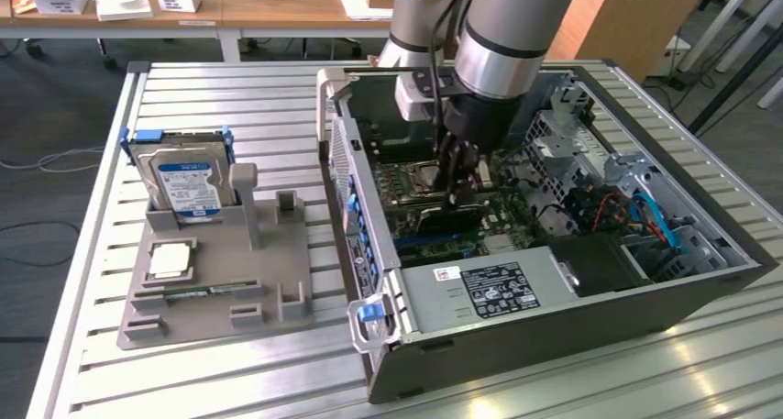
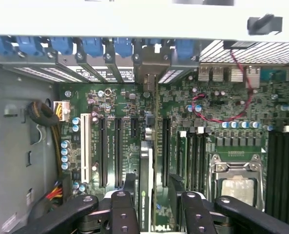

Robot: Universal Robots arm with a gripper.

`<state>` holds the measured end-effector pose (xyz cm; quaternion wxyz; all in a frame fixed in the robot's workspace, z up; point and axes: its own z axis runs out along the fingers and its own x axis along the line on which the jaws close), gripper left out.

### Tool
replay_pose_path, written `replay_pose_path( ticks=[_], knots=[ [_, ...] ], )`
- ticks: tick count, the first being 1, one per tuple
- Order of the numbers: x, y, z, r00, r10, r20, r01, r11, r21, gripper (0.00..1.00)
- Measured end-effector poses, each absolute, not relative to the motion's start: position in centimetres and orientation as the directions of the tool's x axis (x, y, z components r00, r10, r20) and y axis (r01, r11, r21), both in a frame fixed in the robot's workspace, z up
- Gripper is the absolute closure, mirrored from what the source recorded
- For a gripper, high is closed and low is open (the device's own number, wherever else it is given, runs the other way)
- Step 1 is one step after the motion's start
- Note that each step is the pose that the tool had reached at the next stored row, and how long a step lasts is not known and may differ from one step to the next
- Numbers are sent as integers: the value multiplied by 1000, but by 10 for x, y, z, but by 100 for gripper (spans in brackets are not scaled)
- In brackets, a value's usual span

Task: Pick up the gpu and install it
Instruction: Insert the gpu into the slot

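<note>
GPU (image 2: 145, 165) upright at slot, fingers (image 2: 129, 190) astride

Spread fingers flanking the card edge, seemingly just clear of it. Standing edge-on in a motherboard (image 2: 110, 102) slot, inside open case (image 1: 588, 332). Risk: half-seated card, tilting or popping loose if bumped sideways.

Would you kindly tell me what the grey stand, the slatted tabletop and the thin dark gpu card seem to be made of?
Grey moulded stand: likely matte plastic; uniform dull grey, no glare.
Silvery slatted tabletop: probably bare aluminium; pale metallic sheen along the ribs.
Thin dark gpu card, seen edge-on: apparently circuit-board laminate with a greyish metal strip, though one broad dark face shows in the exterior view.
</note>
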<state>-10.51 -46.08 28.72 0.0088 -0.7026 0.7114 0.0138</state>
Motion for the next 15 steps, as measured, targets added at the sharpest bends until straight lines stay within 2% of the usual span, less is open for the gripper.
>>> replay_pose_path(
  ticks=[15],
  knots=[
    [-105, -461, 294, -13, -999, -38, -1000, 12, 7, 59]
  ],
)
